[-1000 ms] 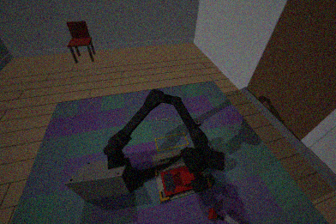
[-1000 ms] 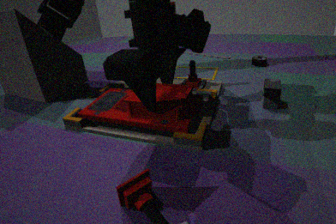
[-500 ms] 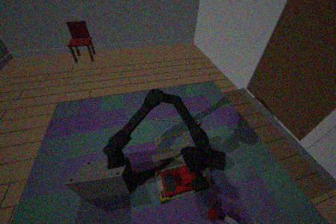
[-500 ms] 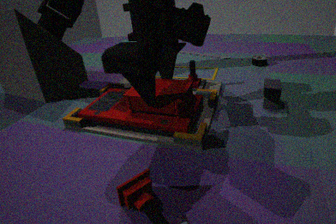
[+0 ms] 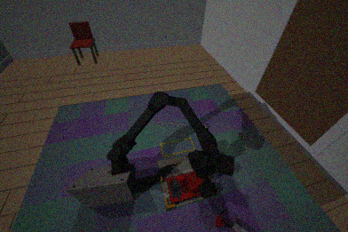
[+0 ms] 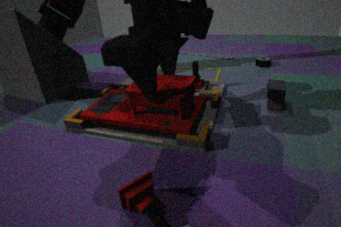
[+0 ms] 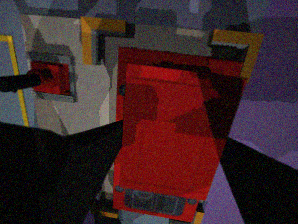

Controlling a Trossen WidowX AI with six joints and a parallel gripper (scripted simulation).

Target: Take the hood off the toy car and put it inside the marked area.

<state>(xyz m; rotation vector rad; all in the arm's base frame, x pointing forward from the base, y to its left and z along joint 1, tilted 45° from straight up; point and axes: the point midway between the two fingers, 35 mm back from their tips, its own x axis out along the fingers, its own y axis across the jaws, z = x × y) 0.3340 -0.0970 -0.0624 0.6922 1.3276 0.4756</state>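
Observation:
The red toy car (image 5: pixel 184 187) (image 6: pixel 161 119) sits on a grey base with yellow corners (image 6: pixel 192 137) (image 7: pixel 96 29). In the wrist view its red hood (image 7: pixel 172 150) fills the middle, with the grille toward the bottom edge. My gripper (image 7: pixel 171 132) (image 6: pixel 152 90) is down on the car, with one black finger on each side of the hood, shut on it. The hood is lifted slightly off the car. The marked area is a yellow outline (image 5: pixel 178 153) (image 6: pixel 217 75) (image 7: pixel 21 95) on the rug just behind the car.
A small red and black part (image 6: pixel 137 194) (image 5: pixel 220 220) lies in front of the base. A dark block (image 6: pixel 276 90) and a small round piece (image 6: pixel 263 62) stand to the right. A grey wedge (image 5: pixel 104 188) (image 6: pixel 26 63) rises on the left. A red piece (image 7: pixel 54 80) sits in a grey holder.

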